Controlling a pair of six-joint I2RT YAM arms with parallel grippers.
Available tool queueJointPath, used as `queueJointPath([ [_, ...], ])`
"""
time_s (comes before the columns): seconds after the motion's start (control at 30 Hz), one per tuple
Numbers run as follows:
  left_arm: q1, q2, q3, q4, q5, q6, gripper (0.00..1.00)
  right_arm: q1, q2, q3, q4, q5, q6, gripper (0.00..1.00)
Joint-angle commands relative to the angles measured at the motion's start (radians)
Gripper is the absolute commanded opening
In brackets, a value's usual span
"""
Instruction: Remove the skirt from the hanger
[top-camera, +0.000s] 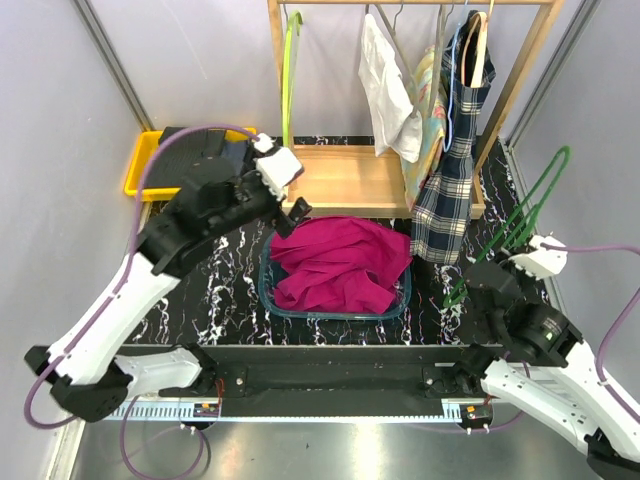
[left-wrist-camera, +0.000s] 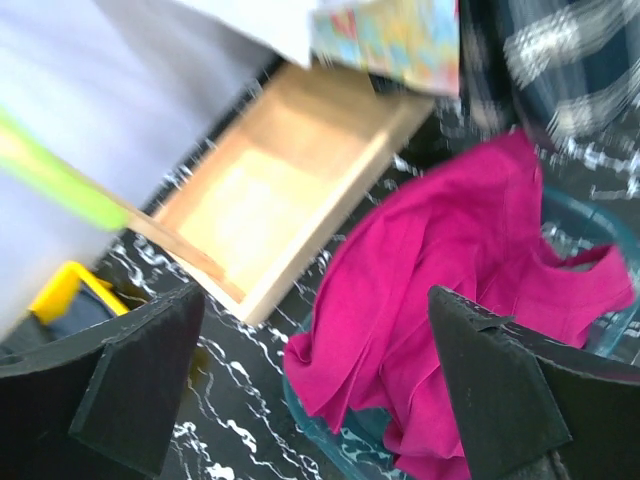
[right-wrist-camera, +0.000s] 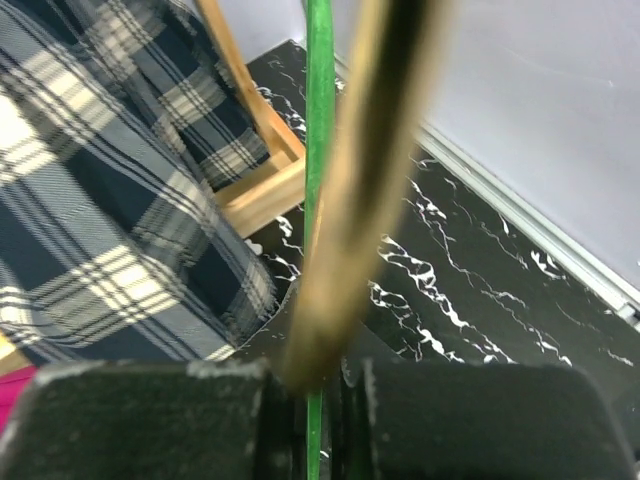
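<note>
The magenta skirt (top-camera: 340, 262) lies bunched in a teal basket (top-camera: 268, 290) at the middle of the table, off any hanger. In the left wrist view the skirt (left-wrist-camera: 450, 270) spills over the basket rim (left-wrist-camera: 335, 428). My left gripper (top-camera: 292, 215) hovers at the basket's far left corner, open, and nothing sits between its jaws (left-wrist-camera: 320, 380). My right gripper (top-camera: 495, 272) is shut on a bare green wire hanger (top-camera: 522, 212), which slants up to the right. In the right wrist view the green hanger (right-wrist-camera: 320, 150) runs up from between the shut jaws (right-wrist-camera: 320, 400).
A wooden clothes rack (top-camera: 345, 180) stands at the back. On it hang a white shirt (top-camera: 385, 90), a plaid garment (top-camera: 450, 180) and a lime hanger (top-camera: 290, 70). A yellow tray (top-camera: 140, 165) sits at the back left. Grey walls close in both sides.
</note>
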Motion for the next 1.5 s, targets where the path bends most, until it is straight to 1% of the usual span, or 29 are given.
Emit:
queueJointPath([
  [0.0,0.004,-0.034,0.072,0.014,-0.017,-0.030,0.99,-0.004,-0.027,-0.062,0.015,0.059,0.097,0.15],
  [0.03,0.004,-0.032,0.107,0.014,-0.017,-0.032,0.99,-0.005,-0.026,-0.079,0.013,0.049,0.103,0.23],
  [0.07,0.004,-0.028,0.126,0.012,-0.014,-0.035,0.99,-0.008,-0.009,-0.076,0.010,0.027,0.102,0.26],
  [0.1,0.004,-0.023,0.141,0.011,-0.012,-0.038,0.99,-0.010,0.005,-0.070,0.001,0.016,0.106,0.32],
  [0.13,0.004,-0.020,0.160,0.007,-0.011,-0.041,0.99,-0.010,0.032,-0.045,-0.011,0.008,0.117,0.50],
  [0.23,0.004,-0.003,0.212,0.006,-0.012,-0.044,0.99,-0.010,0.094,0.022,-0.055,-0.023,0.140,0.71],
  [0.27,0.004,-0.003,0.224,0.009,-0.014,-0.044,0.99,-0.010,0.109,0.042,-0.066,-0.030,0.140,0.74],
  [0.37,0.004,-0.005,0.226,0.007,-0.014,-0.047,0.99,-0.010,0.157,0.159,-0.022,-0.075,0.078,0.76],
  [0.43,0.004,-0.014,0.221,0.007,-0.015,-0.047,0.99,-0.010,0.215,0.292,0.080,-0.115,-0.067,0.73],
  [0.47,0.004,-0.022,0.212,0.009,-0.015,-0.049,0.99,-0.010,0.241,0.347,0.116,-0.174,-0.112,0.70],
  [0.5,0.004,-0.026,0.209,0.009,-0.018,-0.046,0.99,-0.010,0.272,0.469,0.151,-0.217,-0.157,0.70],
  [0.53,0.004,-0.028,0.207,0.007,-0.021,-0.046,0.99,-0.010,0.345,0.540,0.218,-0.315,-0.256,0.71],
  [0.57,0.004,-0.037,0.198,0.007,-0.025,-0.046,0.99,-0.010,0.390,0.615,0.237,-0.366,-0.294,0.72],
  [0.6,0.004,-0.042,0.194,0.009,-0.028,-0.046,0.99,-0.010,0.436,0.771,0.256,-0.418,-0.374,0.73],
  [0.63,0.004,-0.046,0.186,0.009,-0.028,-0.047,0.99,-0.011,0.532,0.847,0.289,-0.523,-0.410,0.73],
  [0.67,0.004,-0.055,0.175,0.006,-0.031,-0.046,0.99,-0.010,0.583,0.924,0.299,-0.577,-0.445,0.73],
  [0.7,0.004,-0.062,0.166,0.006,-0.029,-0.052,0.99,-0.010,0.636,1.070,0.302,-0.616,-0.496,0.73],
  [0.73,0.004,-0.068,0.158,0.006,-0.029,-0.052,0.99,-0.010,0.736,1.142,0.299,-0.677,-0.516,0.73],
  [0.77,0.004,-0.080,0.141,0.006,-0.029,-0.055,0.99,-0.010,0.785,1.208,0.299,-0.713,-0.544,0.73],
  [0.8,0.006,-0.086,0.135,0.003,-0.029,-0.055,0.99,-0.010,0.830,1.328,0.297,-0.737,-0.582,0.73],
  [0.83,0.006,-0.098,0.122,0.003,-0.031,-0.056,0.99,-0.011,0.920,1.386,0.294,-0.765,-0.599,0.74],
  [0.87,0.006,-0.104,0.115,0.003,-0.037,-0.055,0.99,-0.010,0.963,1.442,0.291,-0.774,-0.623,0.75],
  [0.9,0.006,-0.111,0.111,0.001,-0.040,-0.053,0.99,-0.011,1.006,1.554,0.288,-0.768,-0.665,0.75],
  [0.93,0.006,-0.121,0.098,0.000,-0.043,-0.053,0.99,-0.014,1.092,1.610,0.280,-0.758,-0.689,0.76],
  [1.0,0.006,-0.134,0.088,0.000,-0.046,-0.055,0.99,-0.025,1.170,1.750,0.273,-0.738,-0.757,0.77],
  [1.03,0.006,-0.144,0.077,0.000,-0.045,-0.053,0.99,-0.056,1.236,1.786,0.262,-0.742,-0.763,0.77],
  [1.1,0.006,-0.157,0.065,0.000,-0.041,-0.058,0.99,-0.094,1.290,1.837,0.263,-0.751,-0.772,0.78],
  [1.27,0.006,-0.197,0.014,0.000,-0.035,-0.061,0.99,-0.200,1.341,1.823,0.288,-0.777,-0.765,0.79],
  [1.47,0.006,-0.220,-0.020,0.000,-0.041,-0.058,0.99,-0.252,1.389,1.849,0.332,-0.845,-0.753,0.79],
])
